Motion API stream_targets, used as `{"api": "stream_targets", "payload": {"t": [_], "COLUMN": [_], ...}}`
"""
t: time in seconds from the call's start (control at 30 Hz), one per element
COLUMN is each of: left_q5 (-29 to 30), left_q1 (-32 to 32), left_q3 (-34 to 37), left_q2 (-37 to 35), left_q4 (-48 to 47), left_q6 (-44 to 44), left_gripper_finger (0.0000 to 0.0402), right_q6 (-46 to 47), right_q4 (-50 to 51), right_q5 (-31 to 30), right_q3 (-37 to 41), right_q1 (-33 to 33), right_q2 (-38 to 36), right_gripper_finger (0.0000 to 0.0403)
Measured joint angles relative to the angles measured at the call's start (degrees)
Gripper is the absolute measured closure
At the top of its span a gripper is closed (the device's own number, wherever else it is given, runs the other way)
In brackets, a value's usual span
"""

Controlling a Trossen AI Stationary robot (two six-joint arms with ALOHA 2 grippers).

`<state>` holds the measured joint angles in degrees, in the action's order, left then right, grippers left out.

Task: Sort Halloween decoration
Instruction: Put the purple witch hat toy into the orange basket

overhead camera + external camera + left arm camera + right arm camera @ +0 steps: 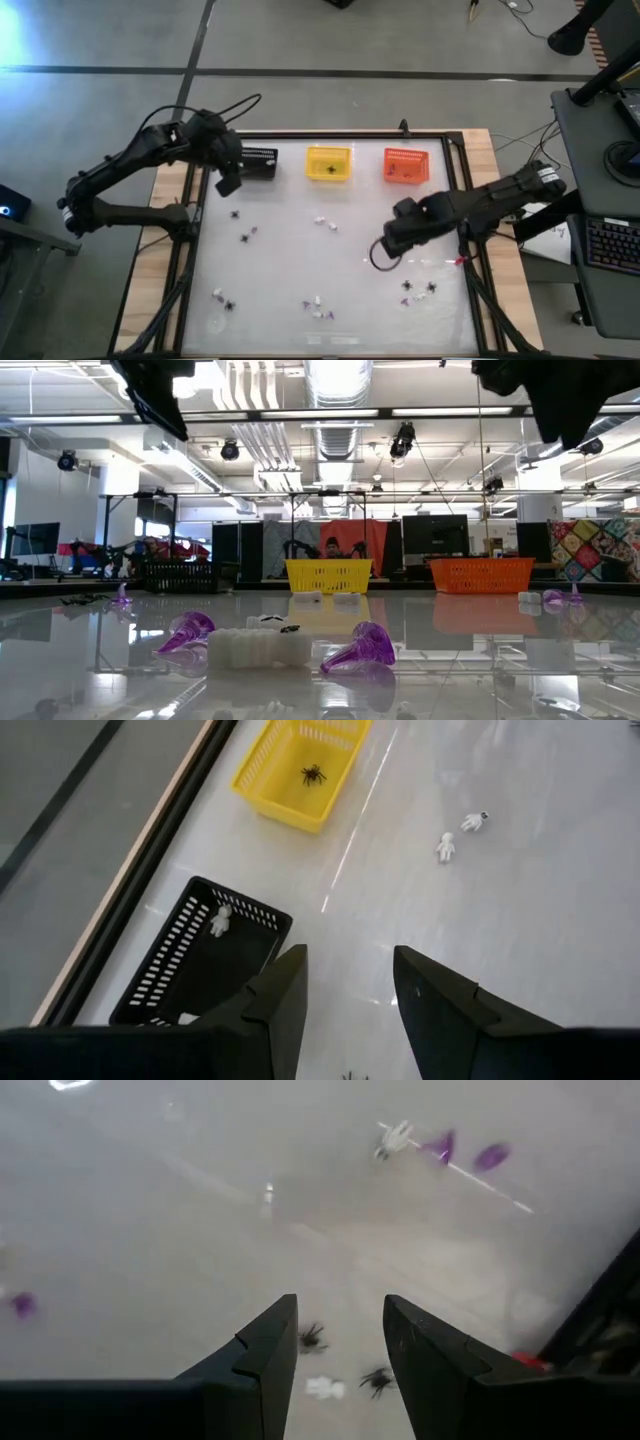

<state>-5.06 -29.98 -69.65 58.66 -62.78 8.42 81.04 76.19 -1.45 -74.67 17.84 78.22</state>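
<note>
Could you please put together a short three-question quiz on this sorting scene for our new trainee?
1. True or false: the yellow basket holds a black spider.
2. Which basket holds a white figure? A) black basket B) orange basket C) yellow basket
3. Fill in: the right gripper, empty, has its fingers ____ above two spiders and a white bit.

Key: 1 true; 2 A; 3 open.

Three baskets: one black [257,162], one yellow [329,163], one orange [406,165]; two arms.
</note>
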Motion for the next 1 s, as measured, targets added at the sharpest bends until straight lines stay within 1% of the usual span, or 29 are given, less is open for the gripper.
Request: {"api": "stream_targets", "payload": {"t": [0.17,0.4,0.53,0.73,0.8,0.87,1.0], "left_q5": [0.00,0.00,0.00,-0.02,-0.02,-0.02,-0.02], "left_q1": [0.00,0.00,-0.01,0.00,0.00,0.00,-0.01], "left_q3": [0.02,0.02,0.02,0.04,0.04,0.04,0.04], "left_q2": [-0.81,-1.91,-2.24,-2.29,-2.22,-2.17,-2.19], "left_q4": [-0.02,-0.40,-1.02,-1.69,-1.70,-1.73,-1.98], "left_q6": [0.07,0.63,1.68,2.19,2.33,2.95,3.33], "left_gripper_finger": [0.0269,0.0269,0.0269,0.0269,0.0269,0.0269,0.0269], "right_q6": [6.35,13.92,15.91,17.40,16.81,14.04,4.23], "right_q4": [-4.87,-9.18,-12.52,-13.96,-16.56,-19.61,-25.42], "right_q5": [-0.10,0.04,0.50,0.61,0.59,0.60,0.40], "right_q3": [0.06,0.08,-0.33,-4.74,-6.18,-7.59,-11.47], "right_q1": [5.05,10.82,13.22,15.58,15.72,15.70,15.62], "right_q2": [1.43,7.23,11.27,17.91,20.06,22.24,26.66], "right_gripper_finger": [0.0259,0.0259,0.0259,0.0259,0.0259,0.0259,0.0259]}}
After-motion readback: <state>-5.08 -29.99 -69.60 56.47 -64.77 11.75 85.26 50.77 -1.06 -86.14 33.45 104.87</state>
